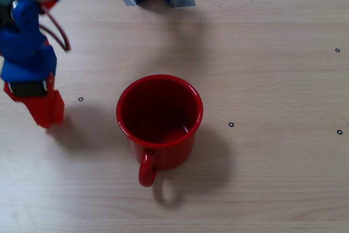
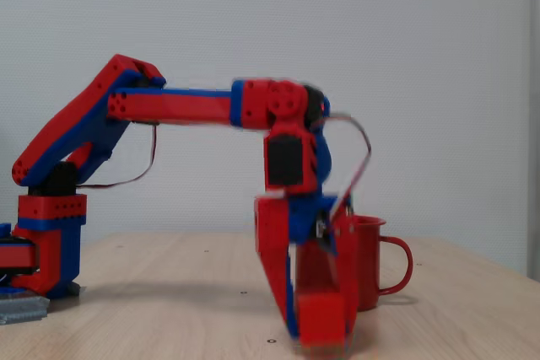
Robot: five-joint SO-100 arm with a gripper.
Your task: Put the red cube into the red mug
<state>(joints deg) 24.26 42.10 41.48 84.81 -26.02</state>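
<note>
Step in hand: the pick-up, not yet the carry.

The tool (image 2: 319, 326) is down at the desk (image 1: 272, 178) near its left edge in the overhead fixed view, fingers pointing straight down. In the side fixed view the red cube (image 2: 322, 318) sits low between the fingers, at or just above the desk surface. The frame is blurred there, but the fingers have pinched it. Overhead, the cube is hidden under the tool (image 1: 44, 114).

The red mug (image 1: 159, 121) stands upright near the middle of the desk, handle turned toward the near edge, mouth open and nothing inside. It is near the tool but apart from it.

Next move, as I judge it:
- keep a firm pinch on the cube
- lift clear, high enough to pass the mug's rim
- swing toward the desk's middle, centre over the mouth, then release

Risk: a low carry would clip the rim.
</note>
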